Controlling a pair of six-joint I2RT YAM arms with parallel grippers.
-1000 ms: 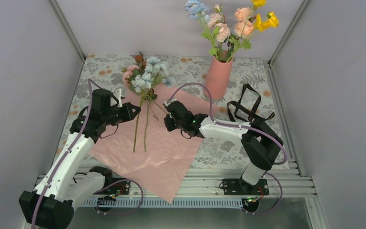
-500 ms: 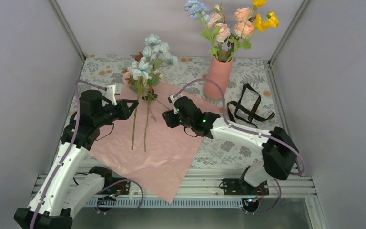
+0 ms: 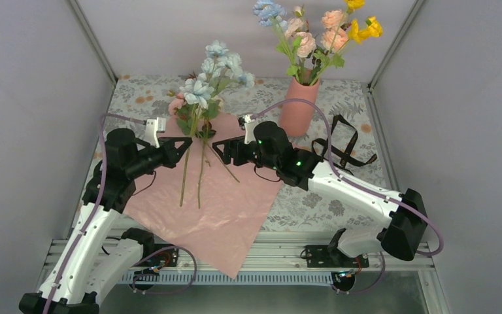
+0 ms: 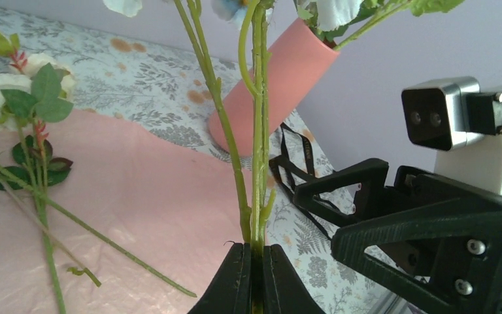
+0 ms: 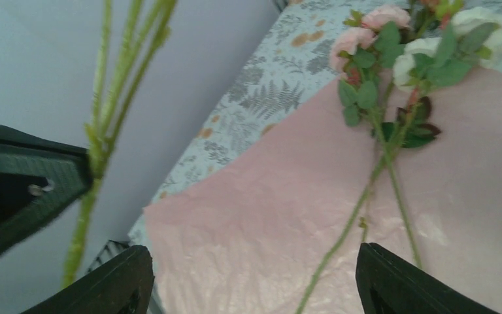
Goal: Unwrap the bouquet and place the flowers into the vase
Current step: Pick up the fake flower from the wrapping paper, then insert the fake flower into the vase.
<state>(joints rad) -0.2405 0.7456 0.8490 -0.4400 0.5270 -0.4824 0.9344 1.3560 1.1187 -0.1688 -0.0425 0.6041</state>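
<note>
Clenched: left tool (image 4: 251,275) grips the pale-blue flower stems (image 4: 256,131) partway up, long axis upright, blooms above the tool. Released: right tool (image 5: 251,252), jaws wide, nothing between them. In the right wrist view the held stems stand off to one side of the gap, beside a finger (image 5: 114,281), not yet inside. Remaining pink and white flowers (image 3: 182,108) lie flat on the pink wrapping sheet (image 3: 216,216), below both tools. The vase (image 3: 299,104), several blooms in it, stands beyond right tool, well apart from left tool; right arm is nearer. Looks like a handover: right tool must shift sideways to take the stems.
</note>
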